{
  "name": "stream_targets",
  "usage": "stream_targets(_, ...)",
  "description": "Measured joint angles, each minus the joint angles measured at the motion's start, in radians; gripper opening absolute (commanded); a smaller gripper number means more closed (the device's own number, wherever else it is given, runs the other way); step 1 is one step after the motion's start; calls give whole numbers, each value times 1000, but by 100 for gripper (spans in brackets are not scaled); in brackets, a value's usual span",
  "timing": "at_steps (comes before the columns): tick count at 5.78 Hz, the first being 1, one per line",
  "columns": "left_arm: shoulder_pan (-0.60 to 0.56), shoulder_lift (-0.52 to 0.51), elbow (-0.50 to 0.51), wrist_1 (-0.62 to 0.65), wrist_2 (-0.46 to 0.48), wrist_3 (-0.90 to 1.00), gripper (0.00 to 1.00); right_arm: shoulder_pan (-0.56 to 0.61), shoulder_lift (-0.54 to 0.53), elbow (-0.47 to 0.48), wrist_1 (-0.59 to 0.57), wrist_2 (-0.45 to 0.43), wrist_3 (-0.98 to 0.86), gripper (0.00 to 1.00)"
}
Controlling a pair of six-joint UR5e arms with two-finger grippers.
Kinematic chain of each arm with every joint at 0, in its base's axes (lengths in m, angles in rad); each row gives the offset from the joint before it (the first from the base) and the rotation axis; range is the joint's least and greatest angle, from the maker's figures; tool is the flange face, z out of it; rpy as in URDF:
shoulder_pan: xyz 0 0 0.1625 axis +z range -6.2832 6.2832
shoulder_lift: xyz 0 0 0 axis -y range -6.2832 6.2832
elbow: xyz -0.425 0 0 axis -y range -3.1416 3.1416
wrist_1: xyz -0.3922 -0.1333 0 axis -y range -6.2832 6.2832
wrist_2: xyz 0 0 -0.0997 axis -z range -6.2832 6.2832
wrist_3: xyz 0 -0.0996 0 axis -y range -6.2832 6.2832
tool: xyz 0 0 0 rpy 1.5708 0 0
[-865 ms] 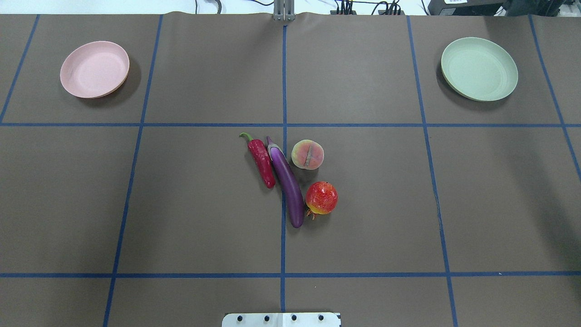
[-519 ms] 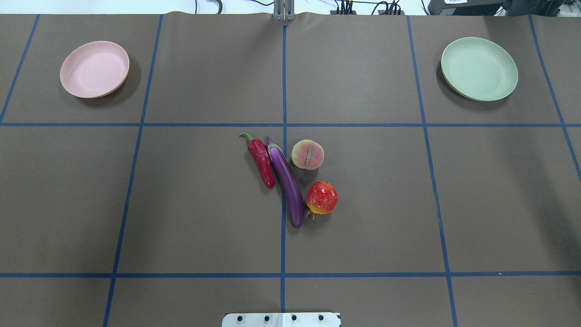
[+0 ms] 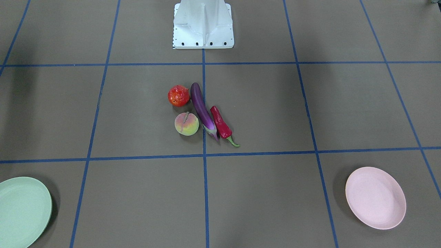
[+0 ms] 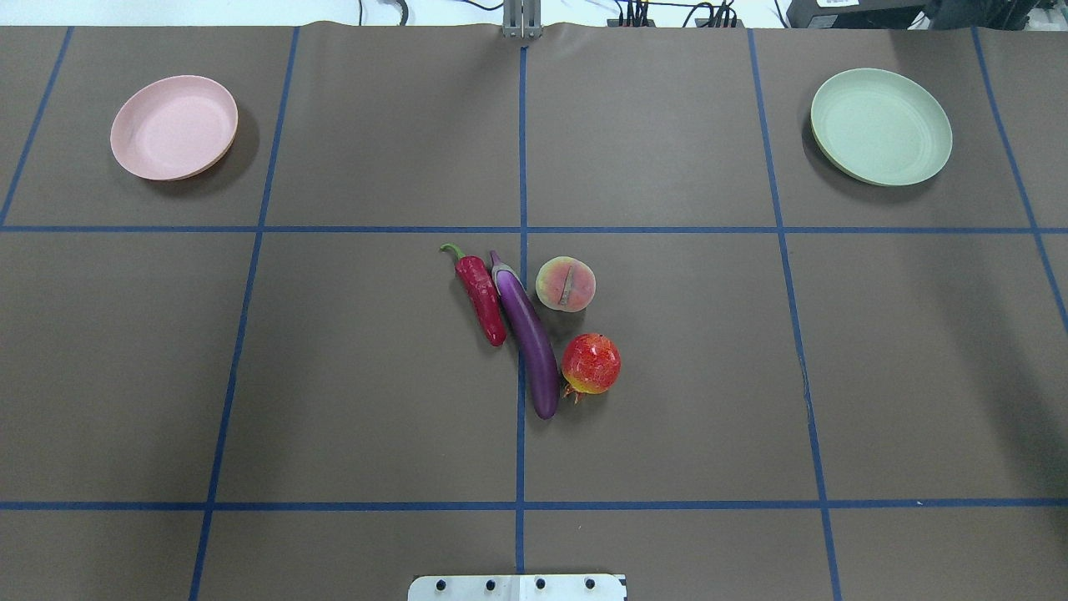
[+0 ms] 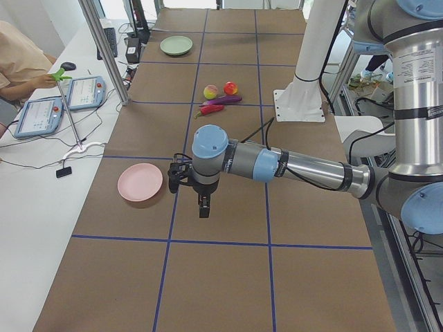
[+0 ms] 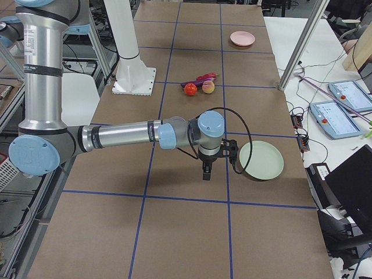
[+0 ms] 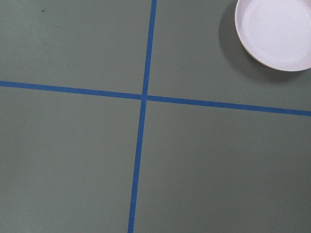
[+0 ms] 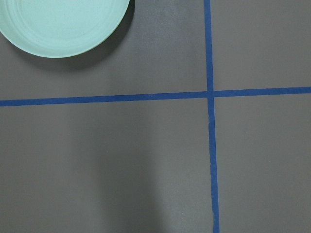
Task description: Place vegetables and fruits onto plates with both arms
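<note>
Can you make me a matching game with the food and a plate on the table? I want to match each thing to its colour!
Things:
1. eggplant
2. chili pepper
3. peach
4. plate on the robot's right

Colours:
A. pale green
B. purple
C. red with a green stem
D. yellow-green and pink

Right pairs: 1-B, 2-C, 3-D, 4-A.
</note>
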Motion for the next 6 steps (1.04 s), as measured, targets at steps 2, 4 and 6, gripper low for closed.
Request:
stream_targets(2, 153, -10, -56, -66, -6, -175, 100, -6, 0, 2, 10, 14, 4, 100)
stream_targets(4, 314, -58, -100, -130, -3, -435, 100, -19, 0, 2, 33, 23, 7, 100)
stream_targets(6, 484, -217, -105, -128, 118, -692, 100, -40, 1, 0, 36, 23, 8, 100)
